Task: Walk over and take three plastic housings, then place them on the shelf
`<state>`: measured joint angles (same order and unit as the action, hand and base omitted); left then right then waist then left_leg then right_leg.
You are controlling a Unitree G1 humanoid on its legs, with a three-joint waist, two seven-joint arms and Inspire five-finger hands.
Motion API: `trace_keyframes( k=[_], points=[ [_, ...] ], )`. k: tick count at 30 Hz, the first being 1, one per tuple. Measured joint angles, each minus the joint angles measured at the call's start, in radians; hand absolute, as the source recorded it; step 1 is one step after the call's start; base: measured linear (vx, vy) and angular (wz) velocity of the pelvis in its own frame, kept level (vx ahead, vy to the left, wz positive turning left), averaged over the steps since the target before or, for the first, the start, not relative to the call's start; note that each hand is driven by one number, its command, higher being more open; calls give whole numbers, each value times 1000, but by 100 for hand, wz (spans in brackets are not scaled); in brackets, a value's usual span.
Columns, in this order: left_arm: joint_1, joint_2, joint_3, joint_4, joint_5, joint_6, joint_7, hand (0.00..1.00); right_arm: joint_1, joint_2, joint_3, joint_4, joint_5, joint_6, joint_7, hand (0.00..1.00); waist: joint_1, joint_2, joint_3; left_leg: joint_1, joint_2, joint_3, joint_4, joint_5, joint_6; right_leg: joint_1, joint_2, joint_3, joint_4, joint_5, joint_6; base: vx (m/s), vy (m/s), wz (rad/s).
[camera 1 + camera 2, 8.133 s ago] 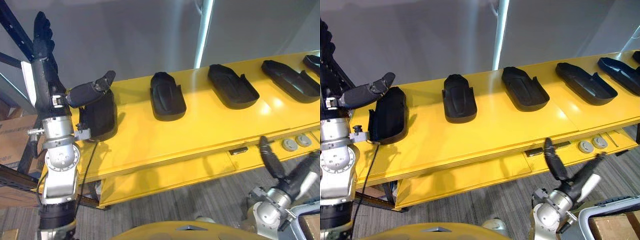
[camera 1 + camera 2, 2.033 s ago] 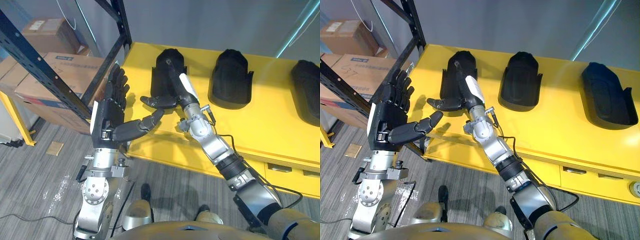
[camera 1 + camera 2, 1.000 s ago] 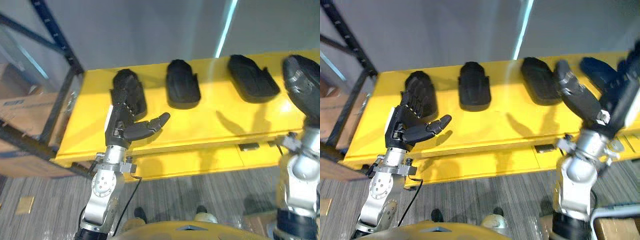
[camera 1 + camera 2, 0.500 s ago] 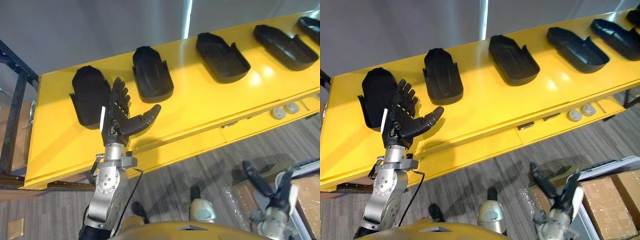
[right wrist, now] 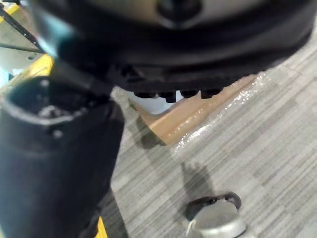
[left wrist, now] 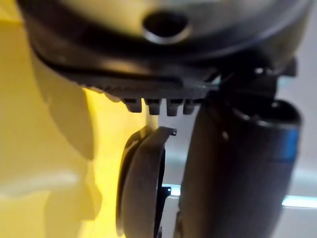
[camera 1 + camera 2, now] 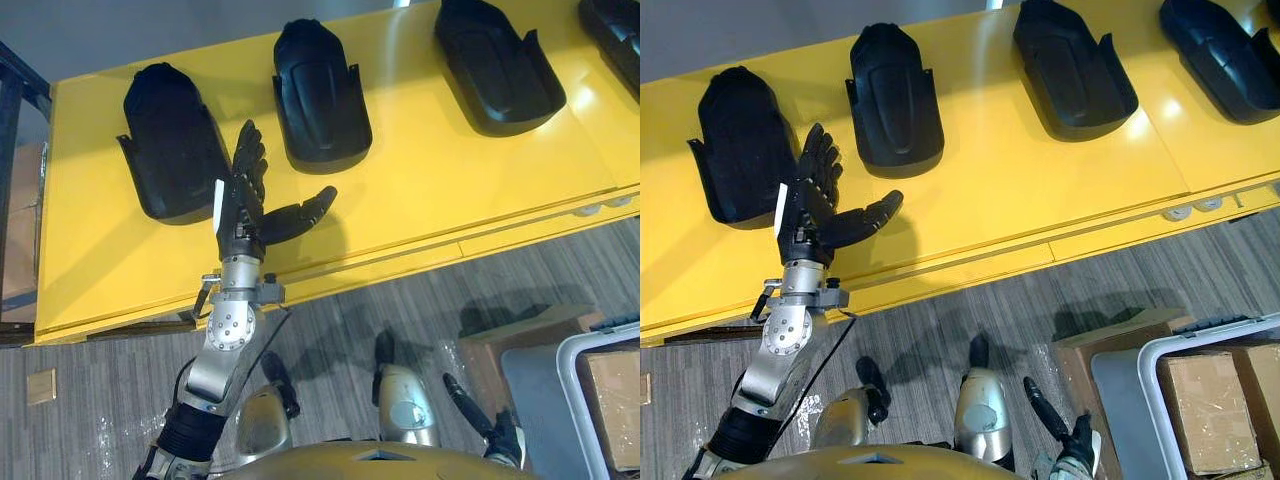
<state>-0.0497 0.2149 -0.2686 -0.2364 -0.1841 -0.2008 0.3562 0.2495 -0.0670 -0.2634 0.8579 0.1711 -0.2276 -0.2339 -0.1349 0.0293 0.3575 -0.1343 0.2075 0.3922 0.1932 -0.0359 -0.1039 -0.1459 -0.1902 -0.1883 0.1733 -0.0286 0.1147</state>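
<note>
Four black plastic housings lie in a row, well apart, on the yellow desk (image 7: 420, 170): the leftmost housing (image 7: 172, 145), the second housing (image 7: 320, 95), the third housing (image 7: 497, 65) and, cut by the frame edge, the fourth housing (image 7: 612, 25). All four rest on the desk, none in either hand. The left hand (image 7: 238, 215) hangs over the front part of the desk between the leftmost and second housings, fingers straight and together, thumb spread toward the second housing, palm empty. The right hand (image 7: 1045, 403) hangs low above the grey striped floor (image 7: 400, 300), fingers extended, holding nothing. Beside it, a pale tub (image 7: 1118, 395) contains a brown cardboard box (image 7: 1205, 410).
</note>
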Motion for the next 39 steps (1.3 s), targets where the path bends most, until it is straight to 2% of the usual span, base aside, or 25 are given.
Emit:
trace_keyframes(
  k=[7, 15, 22, 35, 39],
  points=[
    [-71, 16, -10, 34, 17, 5, 29, 100, -45, -1, 21, 1, 3, -2, 17, 100, 21, -1, 14, -11, 16, -7, 51, -34, -7, -12, 2, 8, 56, -39, -12, 12, -1, 1],
    [-71, 19, -4, 42, 35, 9, 87, 100, -51, -5, 18, 7, 34, -1, 33, 100, 25, -8, 23, -13, 22, -7, 95, -63, -4, -9, 3, 33, 71, -49, -11, 2, 8, -1],
    [-67, 17, 42, 42, 35, 12, 136, 100, -51, -5, 16, 14, 33, 1, 39, 100, 28, -8, 24, -13, 27, -9, 107, -68, -7, -8, 3, 34, 84, -55, -7, 0, 0, 0],
    [-67, 16, 49, 51, 35, 12, 138, 100, -51, -5, -2, 38, 34, 3, 50, 100, 47, -9, 24, 5, 27, -10, 101, -68, -7, 16, 4, 30, 76, -55, -7, 0, 0, 0],
    [-67, 16, 48, 51, 35, 3, 105, 100, -53, -4, -3, 49, 34, 4, 52, 100, 47, -10, 23, 7, 27, -10, 99, -68, -8, 21, 5, 29, 67, -54, -5, 0, 0, 0]
  ],
)
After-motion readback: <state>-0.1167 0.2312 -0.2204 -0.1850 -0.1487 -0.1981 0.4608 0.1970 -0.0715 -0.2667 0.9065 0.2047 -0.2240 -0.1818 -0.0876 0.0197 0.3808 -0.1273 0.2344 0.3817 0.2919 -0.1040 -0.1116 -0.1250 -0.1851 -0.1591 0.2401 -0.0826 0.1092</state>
